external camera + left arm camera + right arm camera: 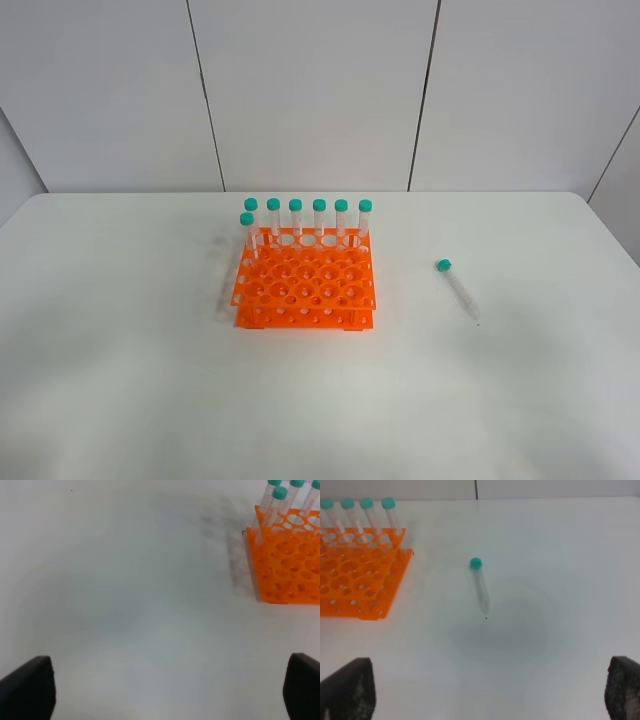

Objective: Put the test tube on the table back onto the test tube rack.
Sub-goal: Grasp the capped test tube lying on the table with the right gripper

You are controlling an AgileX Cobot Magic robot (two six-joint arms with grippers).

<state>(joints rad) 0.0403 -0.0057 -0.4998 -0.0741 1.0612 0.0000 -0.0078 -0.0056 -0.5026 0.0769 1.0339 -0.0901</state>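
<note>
A clear test tube [458,290] with a teal cap lies flat on the white table [120,380], to the right of the orange test tube rack [305,285]. Several identical teal-capped tubes [319,220] stand upright along the rack's back row. The right wrist view shows the lying test tube [480,585] ahead of my right gripper [485,687], which is open and empty, with the rack [355,580] off to one side. My left gripper [165,687] is open and empty over bare table, with the rack [287,565] ahead and to the side. Neither gripper shows in the exterior high view.
A pale panelled wall [310,90] rises behind the table's far edge. The table's corners show at back left and back right. Bare white tabletop surrounds the rack and the lying tube.
</note>
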